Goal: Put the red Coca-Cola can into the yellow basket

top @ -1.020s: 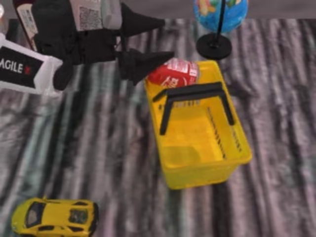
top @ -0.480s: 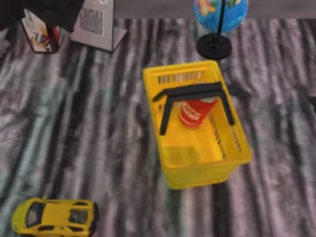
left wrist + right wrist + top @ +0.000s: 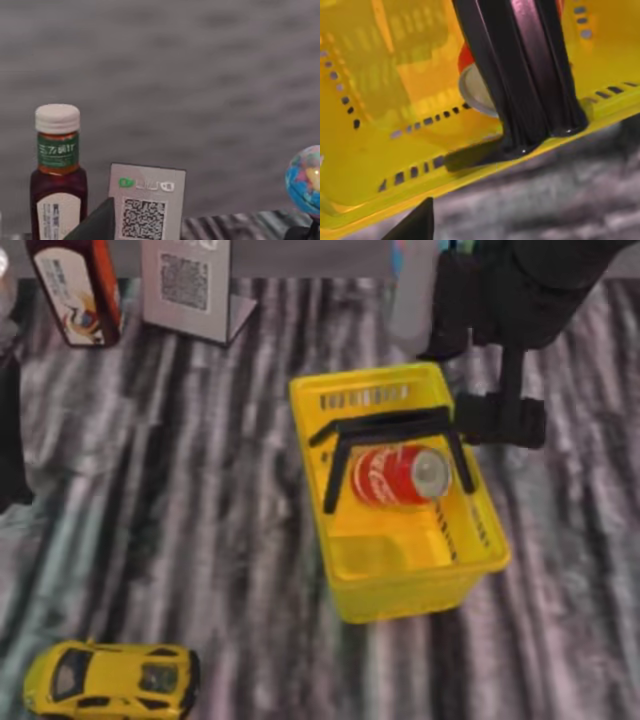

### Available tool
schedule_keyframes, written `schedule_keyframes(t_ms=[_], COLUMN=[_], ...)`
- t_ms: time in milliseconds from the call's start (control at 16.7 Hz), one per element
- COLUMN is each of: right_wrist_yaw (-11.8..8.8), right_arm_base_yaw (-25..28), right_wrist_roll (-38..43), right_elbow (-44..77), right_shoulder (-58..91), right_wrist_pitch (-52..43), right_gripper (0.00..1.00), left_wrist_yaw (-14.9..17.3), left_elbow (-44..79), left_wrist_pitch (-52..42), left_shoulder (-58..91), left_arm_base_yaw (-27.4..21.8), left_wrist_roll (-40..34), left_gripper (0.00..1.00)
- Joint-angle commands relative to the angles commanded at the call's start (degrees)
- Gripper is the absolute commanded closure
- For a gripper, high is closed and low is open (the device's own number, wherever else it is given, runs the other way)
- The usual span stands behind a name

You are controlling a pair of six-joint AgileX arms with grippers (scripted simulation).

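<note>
The red can [image 3: 397,476] lies on its side on the floor of the yellow basket [image 3: 400,592], silver top toward the right wall, under the black handles [image 3: 390,427]. The basket is smooth plastic, rectangular, with a slotted rim. The right pincer [image 3: 503,420] hangs just beside the basket's right rim; whether it is wide or narrow cannot be told. The left arm is parked at the left edge, its pincer's black tip just in view. The striped grey tabletop [image 3: 200,520] lies open to the basket's left.
</note>
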Motion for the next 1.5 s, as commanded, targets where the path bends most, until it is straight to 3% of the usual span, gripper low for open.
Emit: schedule_keyframes(t_ms=[240, 480, 1500], right_wrist_yaw=[0.2, 0.4, 0.4], right_arm_base_yaw=[4.6, 7.0, 7.2], right_wrist_roll=[-7.7, -11.6, -11.9], right_elbow=[17.3, 25.6, 18.7], right_shoulder=[16.2, 23.4, 22.2], right_wrist_pitch=[-10.9, -16.1, -10.6], right_gripper=[0.00, 0.00, 0.00], left_wrist_yaw=[-9.2, -14.1, -14.5], left_elbow=[-12.5, -19.4, -20.0], left_wrist_pitch=[-7.4, -11.2, -11.5], left_shoulder=[-17.0, -24.9, -25.5], left_arm_base_yaw=[1.3, 1.8, 1.9], left_wrist_roll=[2.6, 4.6, 4.8], left_gripper=[0.00, 0.00, 0.00])
